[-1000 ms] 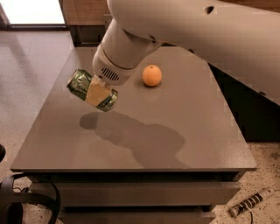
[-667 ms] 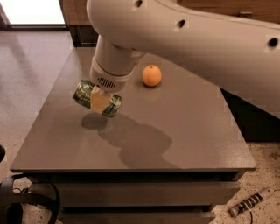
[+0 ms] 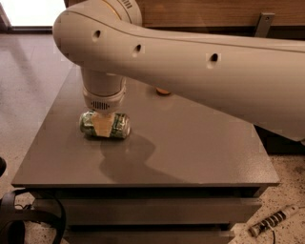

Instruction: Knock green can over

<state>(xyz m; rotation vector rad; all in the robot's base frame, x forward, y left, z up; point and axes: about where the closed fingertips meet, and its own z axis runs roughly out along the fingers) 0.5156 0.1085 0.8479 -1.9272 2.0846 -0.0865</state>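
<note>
Cabling first: a black cable loop (image 3: 19, 217) on the floor at lower left, in front of the bench (image 3: 200, 147). On the bench's left half, near the front, the green can (image 3: 121, 125) lies on its side, long axis running left to right, body apparently resting on the surface. The tool (image 3: 102, 126) comes straight down onto it from the wrist above; a tan pad (image 3: 101, 125) sits flat across the can's near face, the other finger hidden behind, so I read the tool as clamped on the can rather than loose. Beyond, the arm (image 3: 200, 62) sweeps across most of the view, and just past its lower edge a sliver of an orange object (image 3: 163, 91) shows on the bench, well apart from the can. Wood panelling (image 3: 214, 12) at the back. Step in hand, as judged: the laying-down itself; the can is already horizontal, so the task looks all but done. The next move calls for parting the fingers and lifting clear vertically, without nudging the can, since a can on its side may roll toward the front edge. Against a second ago: the can was then held tilted clear of the bench with its shadow beneath, and the orange object was in full view; now the can is down and the arm covers nearly all of the orange object.
</note>
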